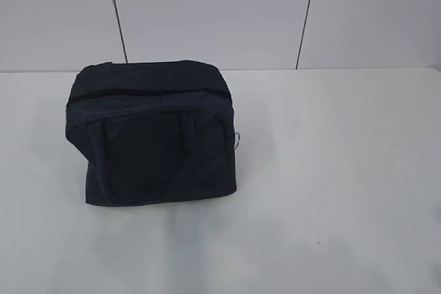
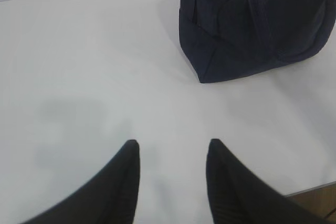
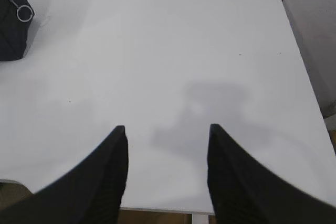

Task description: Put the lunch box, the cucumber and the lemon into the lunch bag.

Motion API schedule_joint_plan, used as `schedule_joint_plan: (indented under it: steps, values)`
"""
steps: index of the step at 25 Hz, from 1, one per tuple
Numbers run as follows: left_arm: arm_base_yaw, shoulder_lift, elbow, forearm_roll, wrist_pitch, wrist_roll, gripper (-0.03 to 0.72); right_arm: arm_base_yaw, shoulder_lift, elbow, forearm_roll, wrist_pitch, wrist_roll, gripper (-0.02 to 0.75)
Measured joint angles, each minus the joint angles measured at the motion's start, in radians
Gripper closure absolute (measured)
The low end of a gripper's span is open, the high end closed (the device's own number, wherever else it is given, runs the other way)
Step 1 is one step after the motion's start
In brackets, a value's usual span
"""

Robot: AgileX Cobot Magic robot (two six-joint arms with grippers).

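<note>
The dark navy lunch bag (image 1: 153,132) stands zipped shut on the white table, left of centre, with its strap handle hanging down the front and a silver ring pull (image 1: 238,138) at its right end. In the left wrist view the lunch bag (image 2: 257,22) fills the upper right, well ahead of my open left gripper (image 2: 172,145), which holds nothing. Only a corner of the lunch bag (image 3: 10,24) and the ring pull (image 3: 24,13) show in the right wrist view, far left of my open, empty right gripper (image 3: 166,128). Lunch box, cucumber and lemon are out of view. Neither gripper appears in the exterior view.
The white table (image 1: 331,170) runs wide to the right of the bag, backed by a pale panelled wall (image 1: 220,12). Its near edge (image 3: 157,209) lies just under the right gripper, and its right edge (image 3: 299,51) drops to the floor.
</note>
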State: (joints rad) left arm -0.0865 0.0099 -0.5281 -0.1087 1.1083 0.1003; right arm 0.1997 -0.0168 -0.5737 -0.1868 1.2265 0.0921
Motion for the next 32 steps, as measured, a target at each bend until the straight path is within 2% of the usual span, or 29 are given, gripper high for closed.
schedule_joint_plan:
  steps: [6,20,23,27,32]
  values:
    - [0.0,0.0,0.0,0.0,0.0,0.0,0.383,0.0,0.0,0.028,0.004,0.044,0.0,0.358]
    - [0.0,0.0,0.0,0.0,0.0,0.0,0.383,0.0,0.0,0.028,0.004,0.046,0.0,0.358]
    - [0.0,0.0,0.0,0.0,0.0,0.0,0.383,0.0,0.0,0.045,0.014,-0.009,0.0,0.358]
    - [0.0,0.0,0.0,0.0,0.0,0.0,0.383,0.0,0.0,0.074,0.092,-0.062,-0.063,0.358]
    - [0.0,0.0,0.0,0.0,0.0,0.0,0.383,0.0,0.0,0.076,0.088,-0.067,-0.125,0.358]
